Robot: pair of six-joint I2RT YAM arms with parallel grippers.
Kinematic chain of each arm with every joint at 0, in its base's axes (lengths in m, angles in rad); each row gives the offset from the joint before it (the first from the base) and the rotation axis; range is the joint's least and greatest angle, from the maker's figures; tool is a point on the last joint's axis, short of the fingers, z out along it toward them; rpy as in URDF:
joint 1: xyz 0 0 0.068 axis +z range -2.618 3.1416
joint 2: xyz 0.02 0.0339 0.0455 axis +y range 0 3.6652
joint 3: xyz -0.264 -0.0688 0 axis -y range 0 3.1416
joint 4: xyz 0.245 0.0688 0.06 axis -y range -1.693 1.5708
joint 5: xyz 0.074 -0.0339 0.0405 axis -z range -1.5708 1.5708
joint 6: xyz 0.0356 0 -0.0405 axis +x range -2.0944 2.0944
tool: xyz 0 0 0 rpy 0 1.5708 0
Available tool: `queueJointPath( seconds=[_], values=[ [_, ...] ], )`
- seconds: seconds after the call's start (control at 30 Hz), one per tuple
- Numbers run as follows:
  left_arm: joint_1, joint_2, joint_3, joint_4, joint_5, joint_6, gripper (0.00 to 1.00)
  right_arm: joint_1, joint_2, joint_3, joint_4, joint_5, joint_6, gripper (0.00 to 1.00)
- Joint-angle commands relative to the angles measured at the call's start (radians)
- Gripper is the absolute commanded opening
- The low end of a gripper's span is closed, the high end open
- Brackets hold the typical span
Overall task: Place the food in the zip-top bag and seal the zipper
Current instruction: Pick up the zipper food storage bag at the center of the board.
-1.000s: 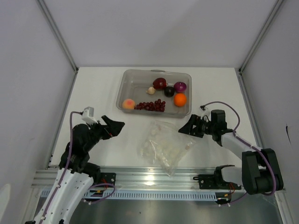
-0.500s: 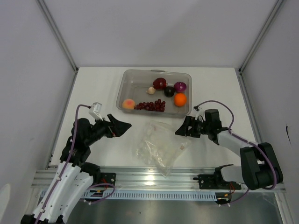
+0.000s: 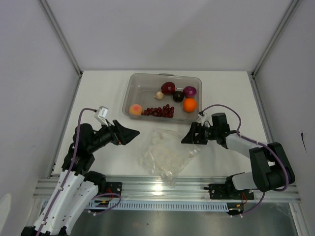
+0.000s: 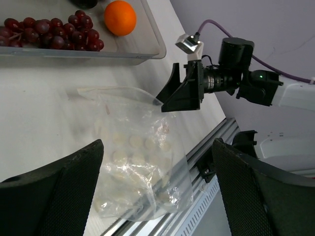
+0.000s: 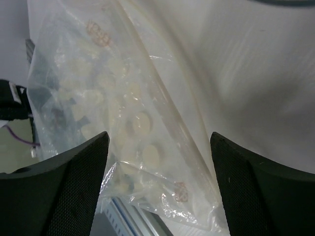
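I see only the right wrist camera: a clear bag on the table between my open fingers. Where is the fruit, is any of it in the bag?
Observer: None that I can see. The fruit lies in the grey tray behind the bag; the orange is in the tray's near right corner.
Operator: Where is the other arm?
Observer: The left gripper is open, to the left of the bag and apart from it.
Operator: Does my gripper touch the bag?
Observer: From above, the right gripper is at the bag's far right corner; whether it touches, I cannot tell.
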Motion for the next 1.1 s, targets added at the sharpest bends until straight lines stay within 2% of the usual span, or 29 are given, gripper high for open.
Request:
queueJointPath(
  seconds=[0.0, 0.13, 0.2, 0.3, 0.37, 0.5, 0.6, 0.67, 0.7, 0.77, 0.83, 0.93, 1.07],
  values=[
    [-0.004, 0.012, 0.066, 0.02, 0.07, 0.015, 0.91, 0.049, 0.012, 0.012, 0.076, -0.133, 0.013, 0.85],
    [-0.004, 0.038, 0.086, 0.002, 0.105, 0.027, 0.86, 0.086, 0.003, -0.021, 0.149, -0.154, 0.059, 0.81],
    [-0.002, 0.052, 0.082, 0.003, 0.124, 0.024, 0.84, 0.093, -0.009, -0.044, 0.203, -0.144, 0.085, 0.71],
    [-0.004, 0.069, 0.073, 0.006, 0.153, 0.02, 0.82, 0.104, -0.005, -0.068, 0.278, -0.186, 0.135, 0.61],
    [-0.004, 0.076, 0.069, 0.006, 0.176, 0.018, 0.81, 0.124, 0.007, -0.07, 0.297, -0.206, 0.154, 0.61],
    [-0.005, 0.078, 0.073, -0.001, 0.193, 0.02, 0.79, 0.164, 0.021, -0.065, 0.358, -0.244, 0.188, 0.49],
    [-0.005, 0.089, 0.089, -0.017, 0.214, 0.021, 0.76, 0.208, 0.044, -0.064, 0.427, -0.275, 0.233, 0.46],
    [-0.008, 0.099, 0.105, -0.035, 0.217, 0.024, 0.75, 0.234, 0.055, -0.058, 0.45, -0.278, 0.255, 0.31],
    [-0.013, 0.101, 0.108, -0.052, 0.217, 0.029, 0.75, 0.26, 0.067, -0.058, 0.481, -0.275, 0.281, 0.18],
    [-0.02, 0.112, 0.123, -0.07, 0.21, 0.032, 0.73, 0.289, 0.078, -0.055, 0.514, -0.267, 0.306, 0.11],
    [-0.031, 0.122, 0.134, -0.115, 0.182, 0.038, 0.69, 0.328, 0.092, -0.05, 0.554, -0.246, 0.336, 0.01],
    [-0.046, 0.164, 0.201, -0.233, 0.091, 0.029, 0.55, 0.363, 0.092, -0.041, 0.581, -0.214, 0.362, 0.0],
    [-0.098, 0.247, 0.292, -0.38, -0.002, 0.032, 0.54, 0.405, 0.006, -0.01, 0.527, -0.096, 0.338, 0.0]
  ],
)
